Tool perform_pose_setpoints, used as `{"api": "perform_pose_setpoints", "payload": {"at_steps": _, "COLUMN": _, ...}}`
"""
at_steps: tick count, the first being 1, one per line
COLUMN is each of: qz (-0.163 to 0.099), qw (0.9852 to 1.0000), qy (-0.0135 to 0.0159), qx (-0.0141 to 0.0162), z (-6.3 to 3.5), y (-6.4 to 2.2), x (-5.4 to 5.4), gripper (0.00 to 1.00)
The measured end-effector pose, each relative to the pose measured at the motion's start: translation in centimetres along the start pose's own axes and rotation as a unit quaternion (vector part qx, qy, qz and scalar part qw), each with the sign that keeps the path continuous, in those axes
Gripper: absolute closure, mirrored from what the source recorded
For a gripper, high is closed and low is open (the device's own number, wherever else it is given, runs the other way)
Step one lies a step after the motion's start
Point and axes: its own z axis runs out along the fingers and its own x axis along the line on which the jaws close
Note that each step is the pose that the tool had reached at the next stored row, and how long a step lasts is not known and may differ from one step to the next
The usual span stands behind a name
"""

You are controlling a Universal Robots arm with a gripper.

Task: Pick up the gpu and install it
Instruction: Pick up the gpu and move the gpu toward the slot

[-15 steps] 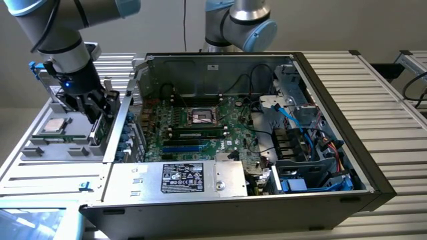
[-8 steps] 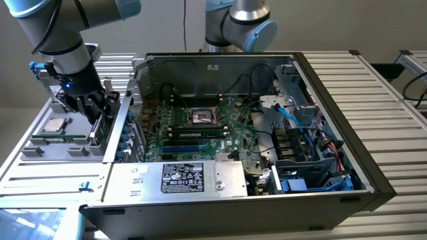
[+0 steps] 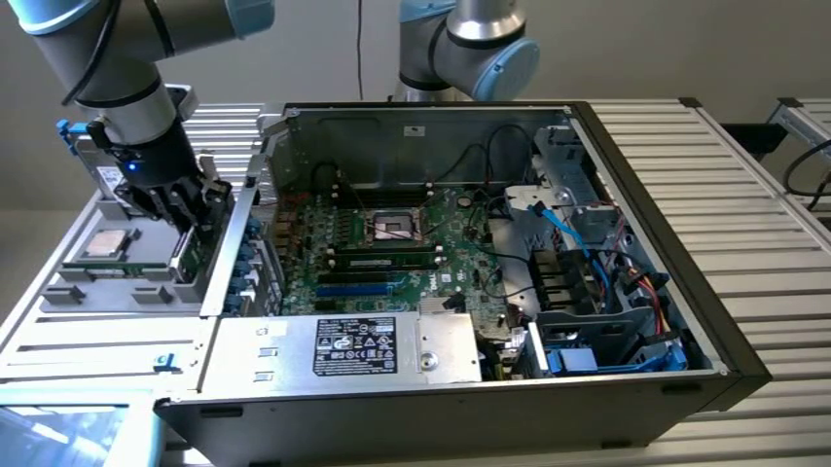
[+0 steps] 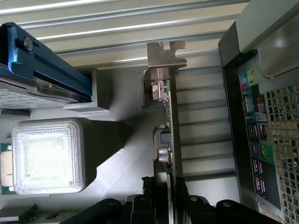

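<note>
The gpu (image 3: pixel 194 256) stands on edge in a slot of the grey parts holder (image 3: pixel 124 292), at the exterior view's left, just outside the open computer case (image 3: pixel 624 175). My gripper (image 3: pixel 191 216) has come down onto its upper edge. The wrist view looks along the gpu (image 4: pixel 171 122): a thin green card seen edge-on, its silver bracket (image 4: pixel 165 56) at the far end. Here my gripper (image 4: pixel 164 195) straddles the card's near end, one side on each face. It has closed on the card.
Inside the case lies the green motherboard (image 3: pixel 389 243), with a labelled silver box (image 3: pixel 357 345) in front and blue cables (image 3: pixel 571 243) to the right. A processor (image 3: pixel 107 243) and a blue-railed drive (image 4: pixel 42 70) sit in the holder. A second arm (image 3: pixel 468 49) stands behind the case.
</note>
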Motion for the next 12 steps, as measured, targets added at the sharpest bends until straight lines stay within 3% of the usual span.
{"api": "perform_pose_setpoints", "payload": {"at_steps": 6, "qz": 0.000, "qw": 1.0000, "qy": 0.0000, "qx": -0.0001, "z": -0.11, "y": 0.01, "x": 0.0, "gripper": 0.71}}
{"api": "perform_pose_setpoints", "payload": {"at_steps": 12, "qz": 0.000, "qw": 1.0000, "qy": 0.0001, "qx": -0.0001, "z": -2.83, "y": 0.15, "x": 0.1, "gripper": 0.71}}
